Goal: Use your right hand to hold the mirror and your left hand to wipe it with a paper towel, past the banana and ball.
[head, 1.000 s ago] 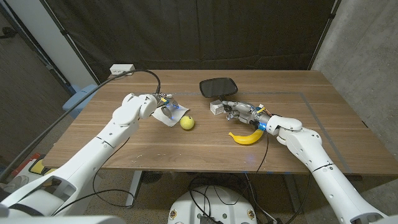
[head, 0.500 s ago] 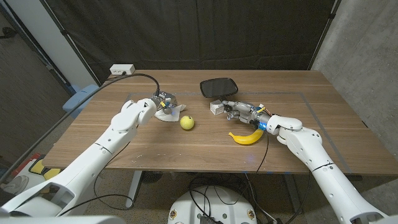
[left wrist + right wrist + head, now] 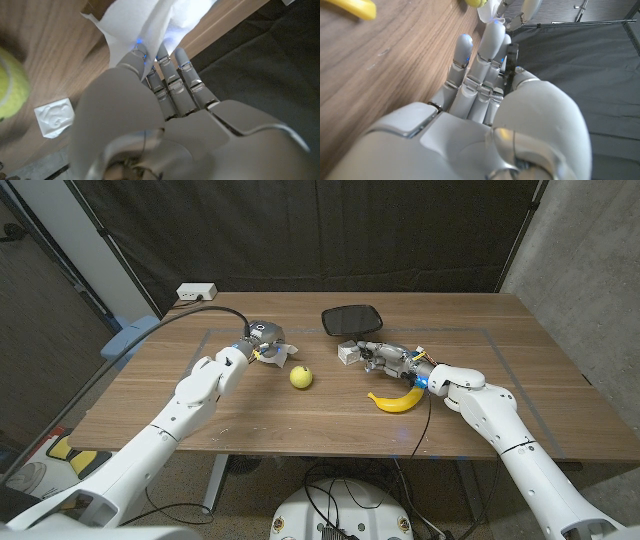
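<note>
The dark oval mirror (image 3: 352,320) is held up tilted near a white cube (image 3: 347,352) at the table's far middle. My right hand (image 3: 385,358) (image 3: 485,85) reaches the mirror's handle from the right and grips it; a dark piece shows between thumb and fingers. The banana (image 3: 396,400) (image 3: 355,7) lies just in front of that hand. The yellow ball (image 3: 301,377) (image 3: 7,85) sits left of the banana. My left hand (image 3: 262,342) (image 3: 165,100) holds a crumpled white paper towel (image 3: 277,357) (image 3: 145,25) just above the table, behind and left of the ball.
A white power strip (image 3: 197,291) with a black cable (image 3: 225,305) lies at the table's far left corner. A black curtain hangs behind the wooden table (image 3: 300,420). Thin tape lines mark a rectangle on the top.
My left hand has lifted the paper towel off the table. The right hand, banana and ball have stayed put.
</note>
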